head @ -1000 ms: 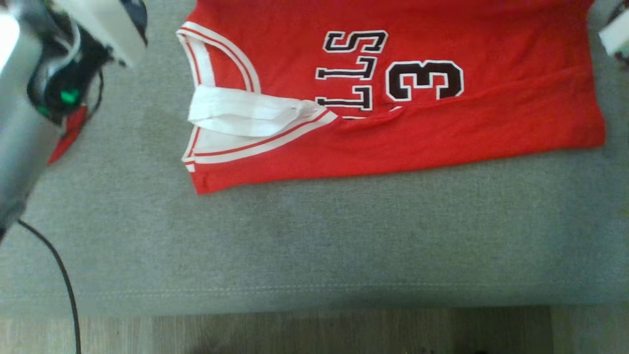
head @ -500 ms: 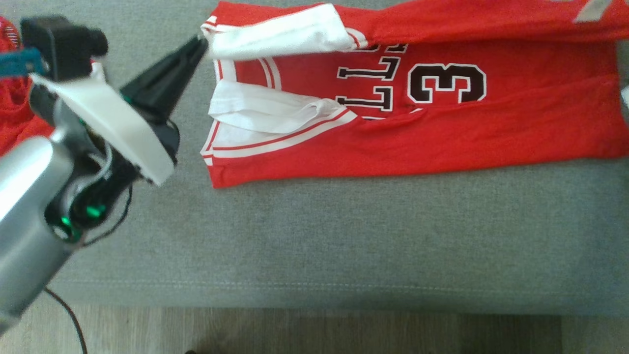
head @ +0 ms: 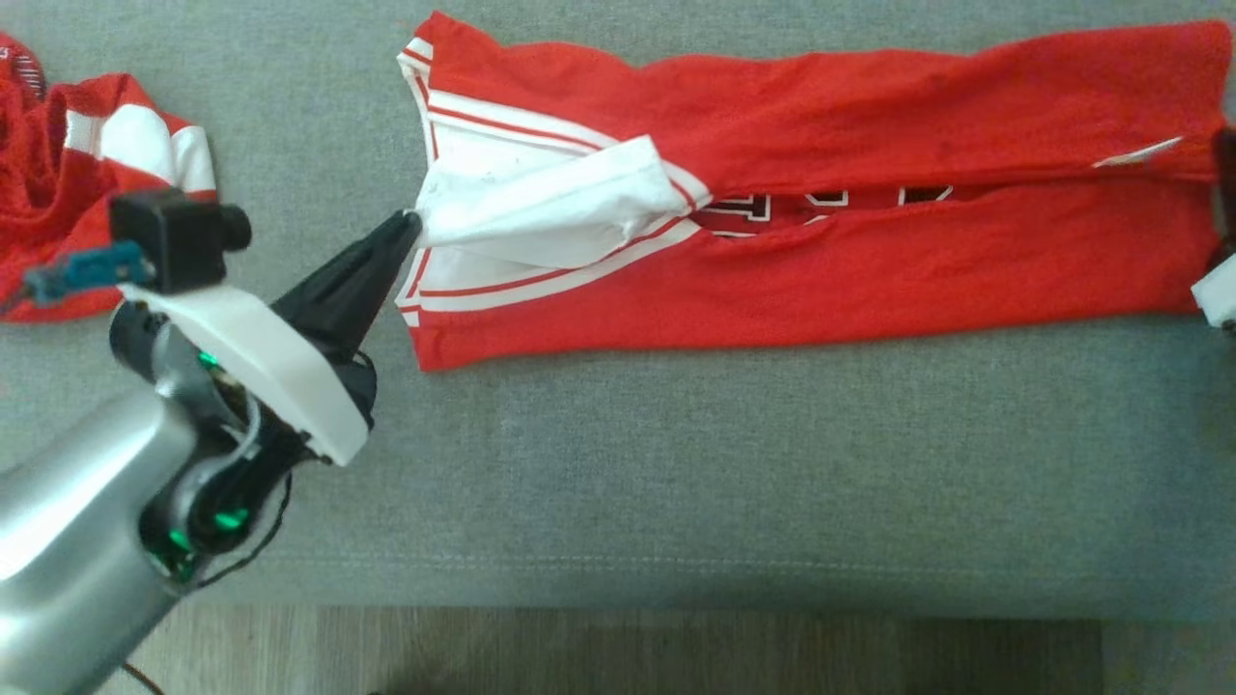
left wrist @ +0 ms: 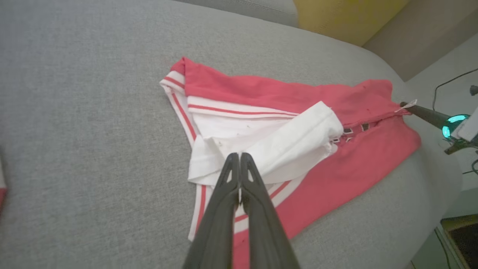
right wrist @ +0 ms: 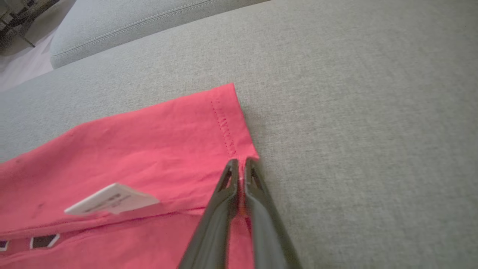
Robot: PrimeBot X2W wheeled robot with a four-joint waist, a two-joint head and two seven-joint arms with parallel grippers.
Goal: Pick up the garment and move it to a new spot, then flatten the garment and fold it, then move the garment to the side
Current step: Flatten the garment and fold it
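A red jersey [head: 869, 270] with white trim lies on the grey sofa cushion [head: 676, 463], its far half folded over so that its black lettering barely shows. My left gripper [head: 410, 224] is shut on the white armhole edge at the jersey's left end; the left wrist view shows its tips [left wrist: 239, 157] pinching that white cloth [left wrist: 298, 142]. My right gripper [head: 1222, 154] is at the jersey's right end. In the right wrist view its tips [right wrist: 241, 162] are shut on the hem corner of the jersey [right wrist: 149, 149], beside a white tag [right wrist: 112, 203].
Another red and white garment [head: 58, 222] lies bunched at the cushion's far left. The cushion's front seam [head: 676, 565] runs above a wooden floor [head: 676, 656]. The left wrist view shows a yellow cushion [left wrist: 343, 18] behind the sofa and cables [left wrist: 448, 86] on the floor.
Both grippers have drawn the jersey's far edge towards the near side, folding it over the lettering and the number 3. The head camera has also shifted.
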